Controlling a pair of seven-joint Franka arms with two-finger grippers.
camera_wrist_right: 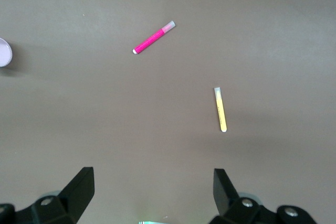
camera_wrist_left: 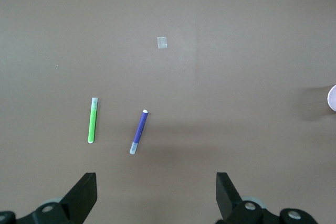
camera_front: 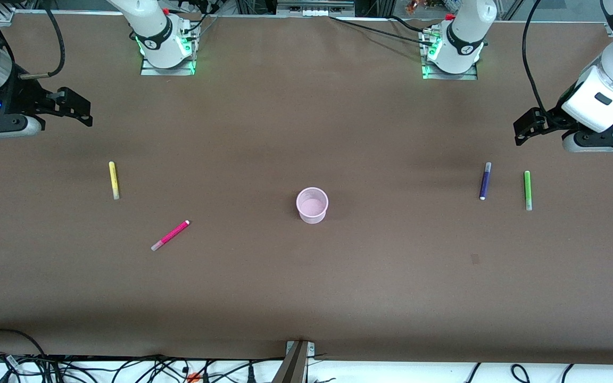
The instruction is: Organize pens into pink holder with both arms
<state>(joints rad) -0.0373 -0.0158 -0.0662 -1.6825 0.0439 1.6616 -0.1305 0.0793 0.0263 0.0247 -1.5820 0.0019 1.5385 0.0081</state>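
- Left gripper [camera_front: 520, 133] hangs with fingers spread wide and empty, over the table at the left arm's end, above bare surface near the purple pen [camera_front: 485, 181] and green pen [camera_front: 527, 190].
- Right gripper [camera_front: 84, 110] is also spread and empty, over the right arm's end, near the yellow pen [camera_front: 114, 180]; the pink pen [camera_front: 170, 235] lies nearer the camera and closer to the cup.
- Cup [camera_front: 312, 205] stands upright and empty mid-table, well apart from all four pens; no pen is in it yet.
- Step in hand, as I judge it: each arm goes for its first pen.
- Left wrist view shows the purple pen [camera_wrist_left: 138, 131] and green pen [camera_wrist_left: 92, 120] lying side by side but apart; the gap looks enough to take one without nudging the other.
- Right wrist view shows the yellow pen [camera_wrist_right: 220, 109] closer to the fingers than the slanted pink pen [camera_wrist_right: 154, 37].
- Doing it well: turn the wrist so the fingers close across the pen's width, come down at its middle, and pinch low at the tabletop.
- Pens are thin and round, so an off-centre pinch may roll or tip them.
- Arms should take turns over the cup to avoid meeting there.
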